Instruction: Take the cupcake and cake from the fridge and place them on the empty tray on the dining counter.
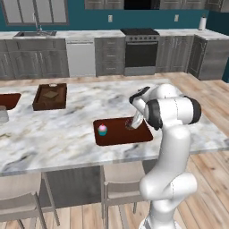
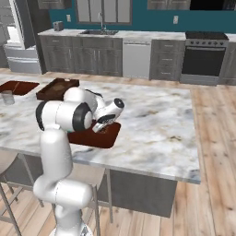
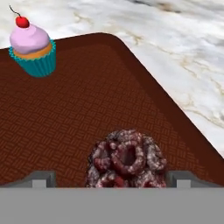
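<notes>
The long white-and-grey marble dining counter [image 1: 67,129] carries the flat rectangular dark reddish-brown tray [image 1: 117,134] near its front edge, above 2 pale-seated stools [image 1: 120,183]. On that tray the small round dark brown cake with reddish bits [image 3: 127,159] sits toward 1 end, between the 2 dark fingertips [image 3: 41,178] of the white arm's two-finger gripper [image 3: 111,183], which is lowered over the tray. The jaws stand wide, 1 tip on each side of the cake; whether they touch it cannot be told. The tiny pink-frosted cupcake in a blue-teal wrapper [image 3: 33,50] stands upright near the tray's other end, well apart from the cake. A deeper brown box-like tray [image 1: 50,96] lies farther back on the counter.
</notes>
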Available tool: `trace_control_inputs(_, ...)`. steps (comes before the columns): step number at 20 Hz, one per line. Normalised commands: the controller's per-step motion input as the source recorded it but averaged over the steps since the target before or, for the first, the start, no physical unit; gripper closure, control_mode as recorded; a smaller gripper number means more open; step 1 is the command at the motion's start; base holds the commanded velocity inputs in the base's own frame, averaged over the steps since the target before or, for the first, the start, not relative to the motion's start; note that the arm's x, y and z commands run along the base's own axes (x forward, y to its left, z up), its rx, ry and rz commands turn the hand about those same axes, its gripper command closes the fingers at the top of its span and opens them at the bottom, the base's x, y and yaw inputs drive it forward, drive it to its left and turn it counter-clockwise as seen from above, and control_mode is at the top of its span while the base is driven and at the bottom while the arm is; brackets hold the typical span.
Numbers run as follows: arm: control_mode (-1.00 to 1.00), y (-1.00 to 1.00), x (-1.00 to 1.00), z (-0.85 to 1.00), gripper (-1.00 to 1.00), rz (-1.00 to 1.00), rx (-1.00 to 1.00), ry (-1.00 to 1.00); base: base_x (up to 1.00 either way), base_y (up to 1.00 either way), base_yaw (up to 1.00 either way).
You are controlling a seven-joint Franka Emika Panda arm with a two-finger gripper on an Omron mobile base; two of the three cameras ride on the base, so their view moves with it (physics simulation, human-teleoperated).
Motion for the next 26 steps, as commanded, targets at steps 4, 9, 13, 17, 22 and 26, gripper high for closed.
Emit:
trace_control_inputs(4,-1.00,0.00,-0.45,0.80,-1.00,0.00,0.00,-0.12,0.00,0.00,0.00)
trace_control_inputs(9,-1.00,0.11,-0.30,1.00,-1.00,0.00,0.00,-0.15,0.00,0.00,0.00)
trace_control_inputs(13,-1.00,0.38,-0.35,1.00,-1.00,0.00,-0.03,-0.04,0.00,0.00,0.00)
trace_control_inputs(17,-1.00,0.39,-0.70,0.99,-1.00,0.00,-0.13,0.09,0.00,0.00,0.00)
trace_control_inputs(22,-1.00,0.35,-0.95,0.70,-1.00,0.00,-0.15,0.19,0.00,0.00,0.00)
trace_control_inputs(26,-1.00,0.16,-1.00,0.32,-1.00,0.00,-0.10,0.11,0.00,0.00,0.00)
